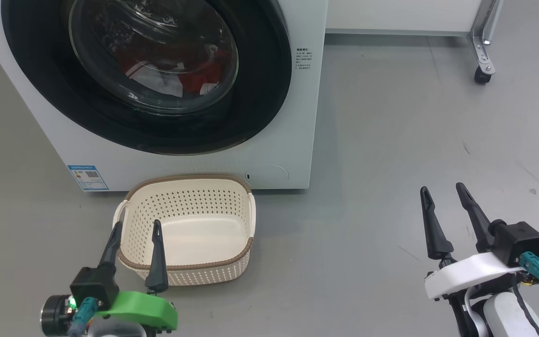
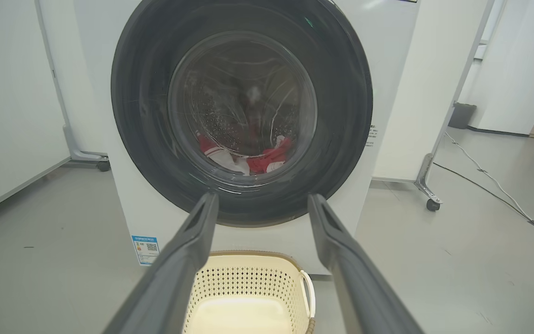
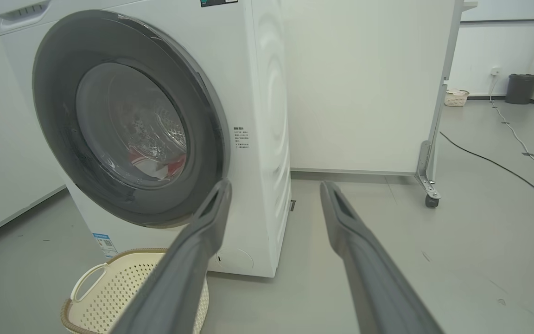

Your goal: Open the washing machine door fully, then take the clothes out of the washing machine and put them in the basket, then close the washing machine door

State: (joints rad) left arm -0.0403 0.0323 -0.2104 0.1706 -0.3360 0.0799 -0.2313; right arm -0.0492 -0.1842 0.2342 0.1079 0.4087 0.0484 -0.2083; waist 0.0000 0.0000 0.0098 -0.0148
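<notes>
The white washing machine (image 1: 279,140) stands ahead with its black-rimmed round door (image 1: 148,126) shut. Red and white clothes (image 1: 171,77) lie inside, seen through the glass bowl, also in the left wrist view (image 2: 248,157). The cream basket (image 1: 190,267) sits empty on the floor against the machine's front. My left gripper (image 1: 137,227) is open, its fingers over the basket's near left rim, nothing between them. My right gripper (image 1: 443,191) is open over bare floor, well right of the machine. In the right wrist view the door (image 3: 123,116) and basket (image 3: 109,287) lie to the left.
A white partition on a metal leg with a caster (image 1: 482,75) stands behind and to the right. Grey floor stretches right of the machine. Cables (image 3: 503,162) run across the floor farther right, with a dark bin (image 3: 522,88) by the far wall.
</notes>
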